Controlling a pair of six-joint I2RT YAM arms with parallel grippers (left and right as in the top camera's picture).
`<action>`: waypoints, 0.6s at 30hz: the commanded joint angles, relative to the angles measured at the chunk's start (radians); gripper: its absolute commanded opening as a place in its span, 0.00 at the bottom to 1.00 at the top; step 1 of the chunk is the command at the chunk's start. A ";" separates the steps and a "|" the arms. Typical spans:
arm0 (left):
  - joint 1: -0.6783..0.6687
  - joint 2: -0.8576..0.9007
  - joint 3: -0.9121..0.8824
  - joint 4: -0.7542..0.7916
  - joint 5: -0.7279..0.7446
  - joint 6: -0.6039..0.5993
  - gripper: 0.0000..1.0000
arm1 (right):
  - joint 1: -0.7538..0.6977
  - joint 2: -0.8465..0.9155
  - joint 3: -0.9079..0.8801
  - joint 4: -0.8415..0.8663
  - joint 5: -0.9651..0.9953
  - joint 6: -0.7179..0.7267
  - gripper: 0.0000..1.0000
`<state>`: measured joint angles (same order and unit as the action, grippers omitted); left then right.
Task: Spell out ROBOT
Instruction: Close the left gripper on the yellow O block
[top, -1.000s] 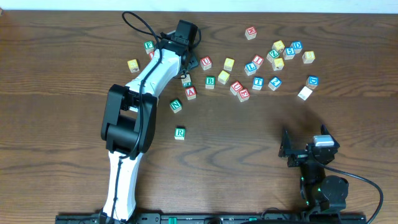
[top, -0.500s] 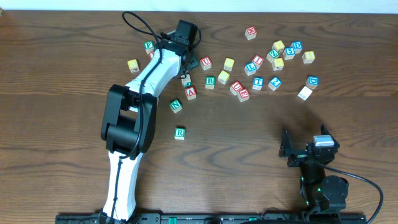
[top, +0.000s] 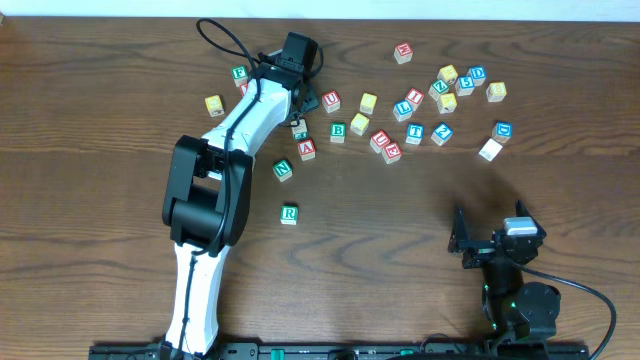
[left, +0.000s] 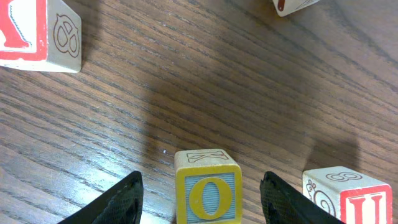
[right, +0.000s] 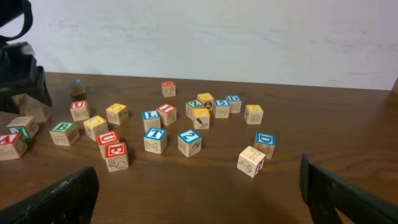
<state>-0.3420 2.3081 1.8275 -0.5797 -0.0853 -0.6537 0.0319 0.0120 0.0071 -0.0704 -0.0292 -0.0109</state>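
Observation:
A yellow-and-blue O block (left: 208, 193) stands on the table between the two fingers of my left gripper (left: 200, 199). The gripper is open, with a gap on each side of the block. In the overhead view the left gripper (top: 298, 122) reaches into the far cluster of blocks and mostly hides the O block. A green R block (top: 289, 213) lies alone nearer the front. A green B block (top: 338, 130) and a blue T block (top: 414, 133) lie in the cluster. My right gripper (top: 468, 243) is open and empty at the front right; it also shows in the right wrist view (right: 199, 199).
A red U block (left: 357, 199) sits just right of the left gripper's right finger. A red A block (top: 307, 149) and a green N block (top: 283, 169) lie close to the left arm. Several more letter blocks (top: 447, 85) are scattered at the far right.

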 joint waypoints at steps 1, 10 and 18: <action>0.004 0.009 -0.011 -0.005 -0.021 0.005 0.60 | -0.005 -0.005 -0.002 -0.004 0.001 0.006 0.99; 0.002 0.009 -0.030 0.010 -0.021 0.002 0.59 | -0.005 -0.005 -0.002 -0.004 0.001 0.006 0.99; 0.002 0.009 -0.033 0.013 -0.021 0.002 0.59 | -0.005 -0.005 -0.002 -0.004 0.001 0.006 0.99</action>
<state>-0.3420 2.3081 1.8095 -0.5686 -0.0853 -0.6540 0.0319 0.0120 0.0071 -0.0708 -0.0292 -0.0109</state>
